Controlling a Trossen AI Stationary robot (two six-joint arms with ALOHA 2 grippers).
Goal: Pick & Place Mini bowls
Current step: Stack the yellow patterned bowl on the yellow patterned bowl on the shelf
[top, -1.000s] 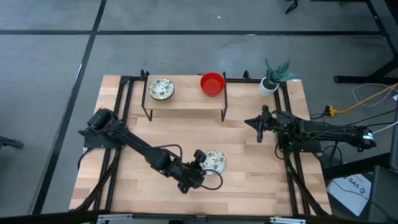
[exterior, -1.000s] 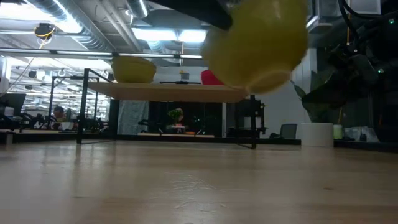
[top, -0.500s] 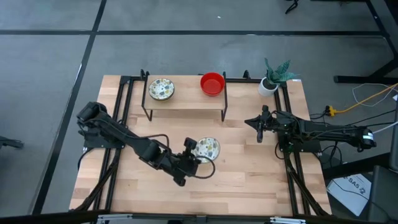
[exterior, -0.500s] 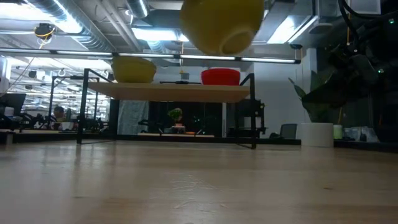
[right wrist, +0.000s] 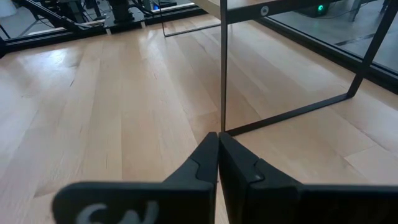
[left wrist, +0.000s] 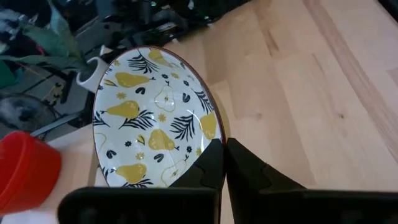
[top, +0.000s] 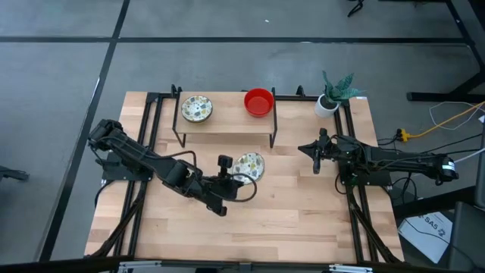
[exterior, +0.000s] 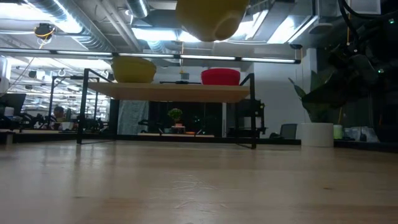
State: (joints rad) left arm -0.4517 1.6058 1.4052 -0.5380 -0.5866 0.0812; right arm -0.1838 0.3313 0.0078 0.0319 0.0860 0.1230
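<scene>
Fingers: your left gripper (left wrist: 219, 163) pinches the patterned bowl's (left wrist: 152, 118) rim | carried high to clear the shelf (top: 226, 121) | right gripper (right wrist: 217, 163) closed, idle.

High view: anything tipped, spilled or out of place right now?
Nothing stands out. The left gripper holds a patterned bowl by its rim above the table; a second patterned bowl and the red bowl sit upright on the shelf.

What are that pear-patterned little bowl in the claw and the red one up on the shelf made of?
The pear-patterned bowl looks like glazed ceramic, or possibly melamine: smooth glossy white inside with a printed pattern and thin dark rim. The red bowl looks like plain matte plastic, uniformly coloured, though glazed ceramic can't be ruled out. The shelf appears to be light wood on black metal legs.
</scene>
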